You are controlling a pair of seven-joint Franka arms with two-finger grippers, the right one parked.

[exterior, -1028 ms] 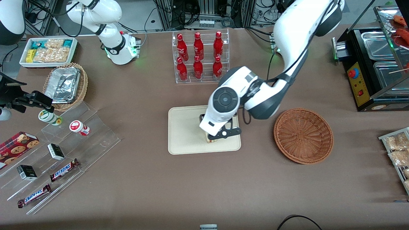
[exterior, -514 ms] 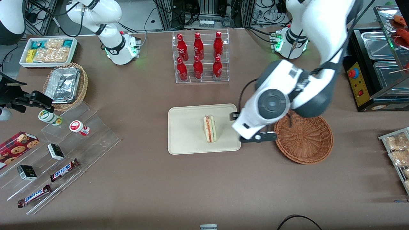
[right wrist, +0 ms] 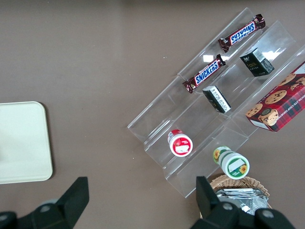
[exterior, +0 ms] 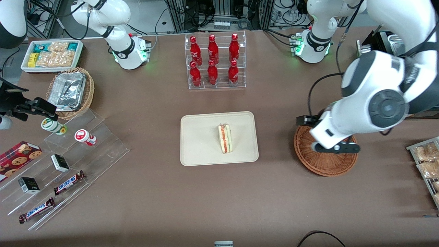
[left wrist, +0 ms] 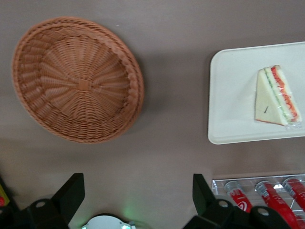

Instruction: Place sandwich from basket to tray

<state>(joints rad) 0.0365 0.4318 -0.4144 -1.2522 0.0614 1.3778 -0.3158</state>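
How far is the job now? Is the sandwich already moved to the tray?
Done: the sandwich lies on the tray, and the basket holds nothing. In hand: nothing; the gripper hangs open above the table beside the basket, apart from the sandwich. Left: nothing of the move itself, as far as the views show.

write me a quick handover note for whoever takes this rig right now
Gripper: jaws open, holding nothing, raised above the basket.
Sandwich: lying on the tray, inside the rim, toward the side nearer the basket.
Basket: nothing in it, toward the working arm's end of the table, beside the tray.
Done: sandwich moved from basket to tray and released.
Left: nothing for the transfer; probably only park the arm.
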